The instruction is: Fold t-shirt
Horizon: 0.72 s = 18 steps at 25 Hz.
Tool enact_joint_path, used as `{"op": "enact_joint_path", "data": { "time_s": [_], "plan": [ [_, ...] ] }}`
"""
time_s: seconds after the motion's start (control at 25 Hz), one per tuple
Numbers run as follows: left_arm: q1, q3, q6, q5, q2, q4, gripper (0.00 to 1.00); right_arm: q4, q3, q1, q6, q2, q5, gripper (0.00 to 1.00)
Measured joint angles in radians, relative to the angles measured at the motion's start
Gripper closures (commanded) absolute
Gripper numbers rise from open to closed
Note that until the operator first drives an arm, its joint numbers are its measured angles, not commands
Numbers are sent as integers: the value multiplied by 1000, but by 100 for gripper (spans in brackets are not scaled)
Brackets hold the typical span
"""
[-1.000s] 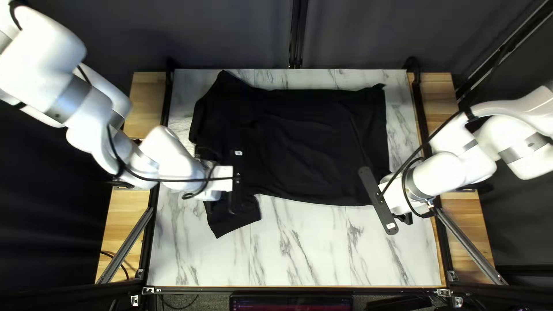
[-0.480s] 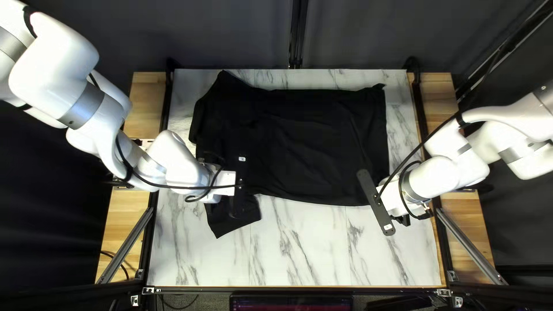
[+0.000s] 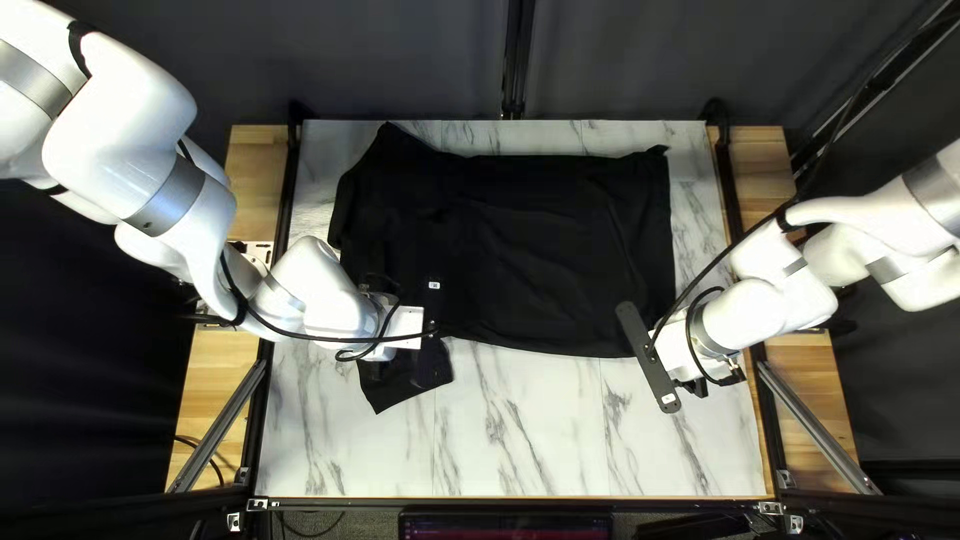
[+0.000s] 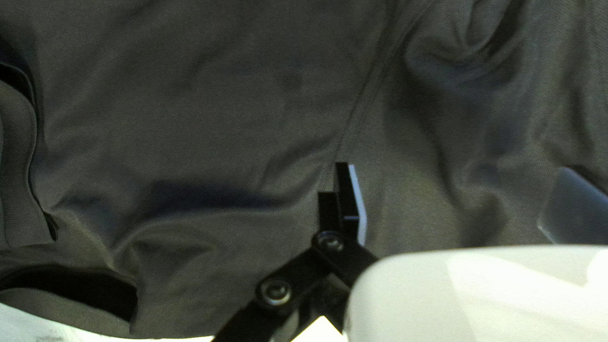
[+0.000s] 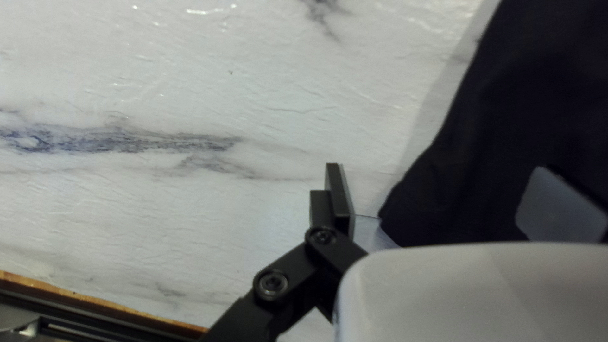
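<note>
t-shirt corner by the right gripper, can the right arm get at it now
Probably yes: the right gripper is beside the t-shirt corner, its fingers open with cloth showing between them, and nothing visible blocks the way. Its height above the cloth is hard to judge.

A white table (image 3: 530, 440) with grey marbled streaks carries a black t-shirt (image 3: 540, 250), spread out wide and creased in places.

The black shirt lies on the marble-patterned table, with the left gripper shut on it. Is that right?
Not quite: the left wrist view shows the left gripper open, its fingers apart. The black shirt does lie on the marble-patterned table.
</note>
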Motion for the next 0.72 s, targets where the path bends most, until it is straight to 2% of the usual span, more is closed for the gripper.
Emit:
{"op": "enact_joint_path", "data": {
  "time_s": [0.24, 0.44, 0.72],
  "plan": [
    [-18, 16, -27, 12, -21, 3, 0, -3, -17, 40, 61, 57, -28, 19],
    [-22, 15, -41, 10, -14, 9, 0, -6, -46, 74, 99, 85, -17, 13],
    [-28, 18, -45, 14, -23, 9, 0, -3, -59, 93, 111, 117, -37, 14]
  ]
}}
